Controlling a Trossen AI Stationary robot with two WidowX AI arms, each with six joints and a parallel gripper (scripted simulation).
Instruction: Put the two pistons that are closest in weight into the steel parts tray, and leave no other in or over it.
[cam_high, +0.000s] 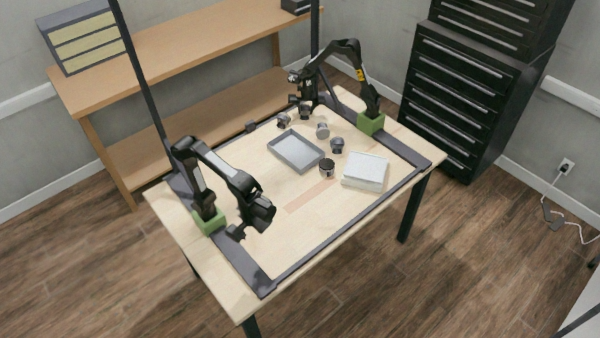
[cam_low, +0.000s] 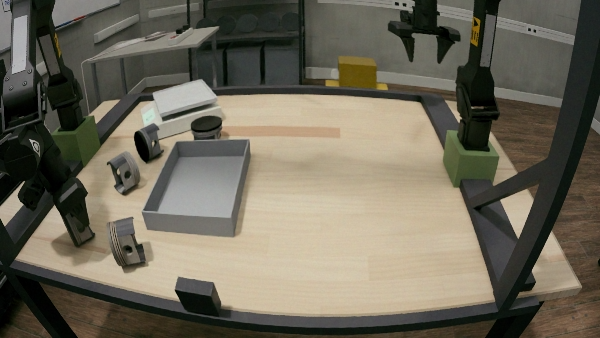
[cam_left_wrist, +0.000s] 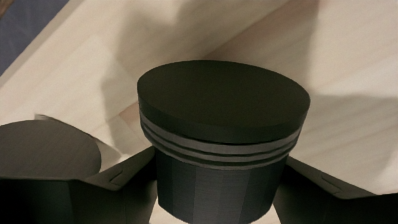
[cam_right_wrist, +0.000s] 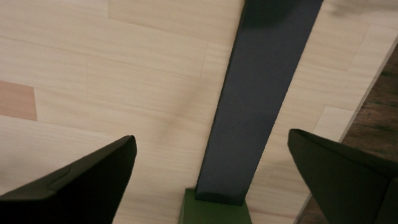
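The left arm's tool (cam_high: 304, 104) (cam_low: 80, 235) (cam_left_wrist: 221, 156) is spread around a dark, flat-topped metal piston (cam_high: 304, 113) (cam_left_wrist: 222, 107). Four other metal pistons sit on the pale wooden worktop (cam_high: 260, 175) (cam_low: 350, 200) (cam_left_wrist: 350, 130) (cam_right_wrist: 125, 100), outside the shallow grey steel tray (cam_high: 296, 151) (cam_low: 197, 187). The right tool (cam_high: 245, 230) (cam_low: 425, 59) (cam_right_wrist: 211, 139) hangs spread.

Drawer cabinet: black, with long pale handles, against the wall (cam_high: 452, 95).
Wooden bench: two levels, beside the wall (cam_high: 190, 60).
Small drawer unit: dark frame, three yellowish fronts, on the bench's upper board (cam_high: 82, 37).
Wall outlet: white, a dark plug in it, its cable trailing down to the floor (cam_high: 565, 166).
Yellow box: on the floor near the far wall (cam_low: 357, 72).
Side table: pale top, flat items on it (cam_low: 145, 47).
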